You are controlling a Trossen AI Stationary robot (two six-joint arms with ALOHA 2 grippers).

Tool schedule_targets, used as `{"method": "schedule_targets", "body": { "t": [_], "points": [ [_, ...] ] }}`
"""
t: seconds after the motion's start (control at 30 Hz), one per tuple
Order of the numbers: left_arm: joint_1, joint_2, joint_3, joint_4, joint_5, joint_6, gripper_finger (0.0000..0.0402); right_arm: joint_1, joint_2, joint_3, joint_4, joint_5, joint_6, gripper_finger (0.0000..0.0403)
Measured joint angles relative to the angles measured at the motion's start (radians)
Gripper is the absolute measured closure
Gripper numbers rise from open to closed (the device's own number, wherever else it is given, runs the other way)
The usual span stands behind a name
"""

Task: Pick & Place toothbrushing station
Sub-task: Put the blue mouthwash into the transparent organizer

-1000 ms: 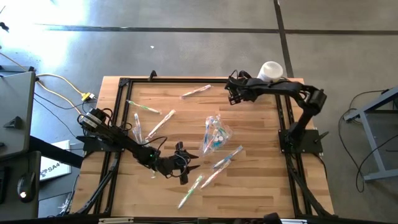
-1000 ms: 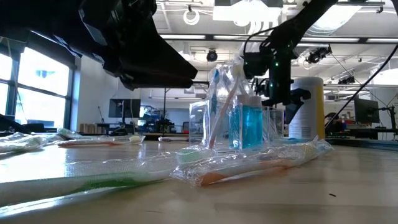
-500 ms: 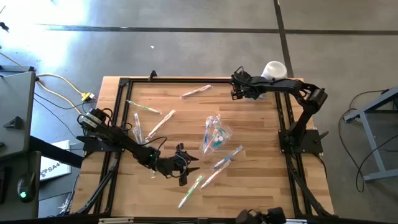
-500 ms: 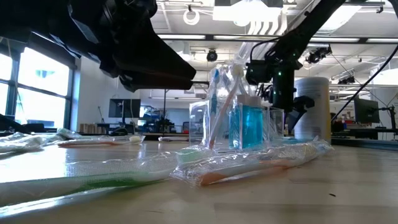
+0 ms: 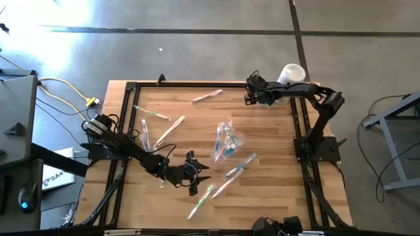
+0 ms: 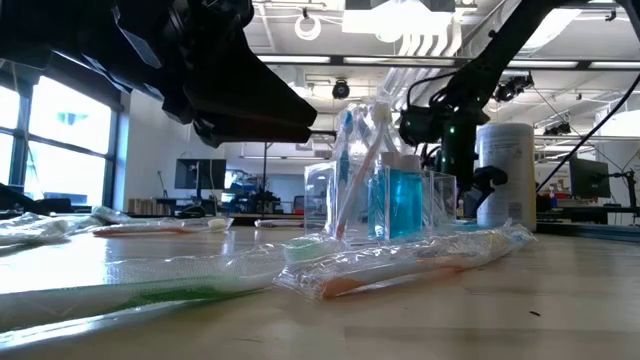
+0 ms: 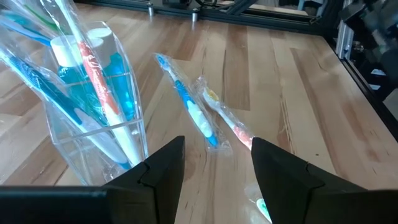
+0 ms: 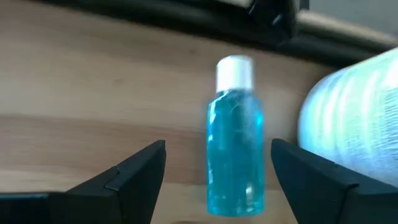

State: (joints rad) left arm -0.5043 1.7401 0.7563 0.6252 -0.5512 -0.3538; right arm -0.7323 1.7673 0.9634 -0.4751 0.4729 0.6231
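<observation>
A clear crinkly plastic holder (image 5: 228,141) with toothbrushes and a teal bottle stands mid-table; it also shows in the left wrist view (image 7: 93,106). Wrapped toothbrushes (image 5: 241,165) lie scattered on the wood. My left gripper (image 5: 200,172) hovers open near the table's front, and its fingers (image 7: 161,168) point toward wrapped toothbrushes without touching them. My right gripper (image 5: 249,95) is open at the far right. In the right wrist view its fingers (image 8: 143,168) stand on either side of a small blue bottle with a white cap (image 8: 235,155), apart from it. The bottle lies on its side.
A white roll (image 5: 292,72) stands at the far right corner, right beside the blue bottle (image 8: 354,124). More wrapped toothbrushes lie at the far edge (image 5: 207,96), at the left (image 5: 149,113) and near the front (image 5: 201,200). A black frame (image 5: 131,85) borders the table.
My right gripper has moved a little toward the table's right and far edges, closer to the white roll. My left arm has kept still, and nothing on the table has moved.
</observation>
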Motion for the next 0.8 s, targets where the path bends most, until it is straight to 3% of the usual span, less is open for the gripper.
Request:
{"method": "schedule_targets", "body": {
  "t": [0.23,0.4,0.53,0.8],
  "points": [
    [0.000,0.000,0.000,-0.002,0.001,0.000,0.0220,0.003,0.094,0.012,0.021,0.007,-0.028,0.0120],
    [0.000,0.000,0.000,-0.006,0.001,0.000,0.0220,0.019,0.095,0.011,0.038,0.007,-0.044,0.0148],
    [0.000,0.000,0.000,-0.007,0.001,0.004,0.0220,0.016,0.096,0.010,0.024,-0.014,-0.045,0.0199],
    [0.000,0.000,0.000,-0.007,0.001,0.008,0.0220,0.019,0.098,0.010,0.012,-0.027,-0.116,0.0340]
  ]
}}
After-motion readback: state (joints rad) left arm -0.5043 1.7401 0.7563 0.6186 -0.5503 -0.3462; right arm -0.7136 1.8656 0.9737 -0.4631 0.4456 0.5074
